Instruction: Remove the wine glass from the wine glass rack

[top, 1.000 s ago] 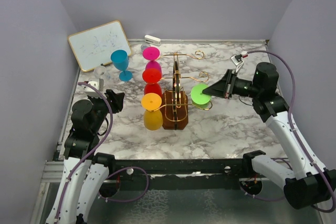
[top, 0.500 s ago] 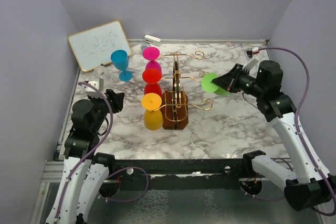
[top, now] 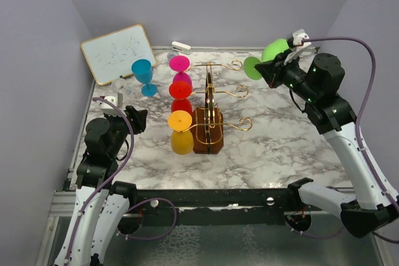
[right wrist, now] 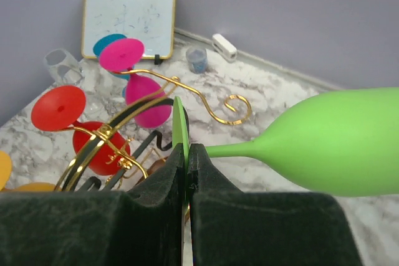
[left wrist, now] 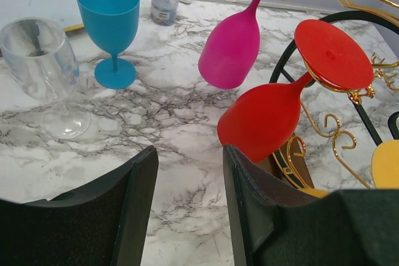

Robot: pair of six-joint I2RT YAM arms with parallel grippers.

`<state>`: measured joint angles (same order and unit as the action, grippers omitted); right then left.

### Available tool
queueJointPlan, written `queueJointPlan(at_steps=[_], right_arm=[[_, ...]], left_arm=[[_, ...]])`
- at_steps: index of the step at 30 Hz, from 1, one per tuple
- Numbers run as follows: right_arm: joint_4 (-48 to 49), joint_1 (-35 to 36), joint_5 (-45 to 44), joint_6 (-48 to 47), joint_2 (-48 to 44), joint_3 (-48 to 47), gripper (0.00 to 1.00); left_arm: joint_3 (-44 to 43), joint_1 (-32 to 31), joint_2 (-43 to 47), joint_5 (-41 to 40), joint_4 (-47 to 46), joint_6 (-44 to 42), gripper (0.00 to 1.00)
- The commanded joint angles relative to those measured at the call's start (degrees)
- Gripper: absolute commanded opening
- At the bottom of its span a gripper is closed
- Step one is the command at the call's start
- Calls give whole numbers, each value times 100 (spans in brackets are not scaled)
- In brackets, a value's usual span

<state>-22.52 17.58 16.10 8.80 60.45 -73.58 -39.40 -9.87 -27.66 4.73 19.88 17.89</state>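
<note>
A: Where do we have the green wine glass (top: 275, 49)?

B: We hold it in the right tool (top: 262, 71), in the air over the far right corner of the desk (top: 280, 147). It lies on its side, with the foot toward the wine glass rack (top: 209, 113) and the bowl toward the corner.

A: How do we grip it?

B: In the right wrist view our two fingers (right wrist: 156, 191) press together on the thin edge of the foot. The stem runs out from the fingertips to the bowl. So the tool is clamped on the foot, with the bowl beyond it.

A: Does the glass touch the rack?

B: No, it is apart from the gold hooks, near the far right one. On the rack's left side we see a pink glass (top: 179, 63), a red glass (top: 180, 90) and a yellow glass (top: 179, 121) hanging.

A: And our left tool (left wrist: 187, 197)?

B: Its fingers stand apart and hold nothing. It is near the left edge of the desk, facing the red glass.
</note>
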Motion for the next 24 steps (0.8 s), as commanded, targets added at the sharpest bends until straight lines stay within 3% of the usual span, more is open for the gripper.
queueJointPlan(at_steps=[1,6,11,16,24], right_arm=[[953,1035,-576,-1636,297,-748,1],[1589,3031,-1887,-4244,511,-614,1],[2557,4827,-3624,-7302,250,633,1],[3587,5472,-4188,-9531,-349,2117,1],[3799,5764,-3637,-11133,-1377,3197,1]], left_arm=[[51,-15,0,-139,-44,62,49],[59,-11,-81,-187,-59,73,50],[-237,-15,-474,-95,-131,428,53],[-1729,-14,-1079,226,211,737,54],[-4589,-72,-1843,1481,1327,1284,61]])
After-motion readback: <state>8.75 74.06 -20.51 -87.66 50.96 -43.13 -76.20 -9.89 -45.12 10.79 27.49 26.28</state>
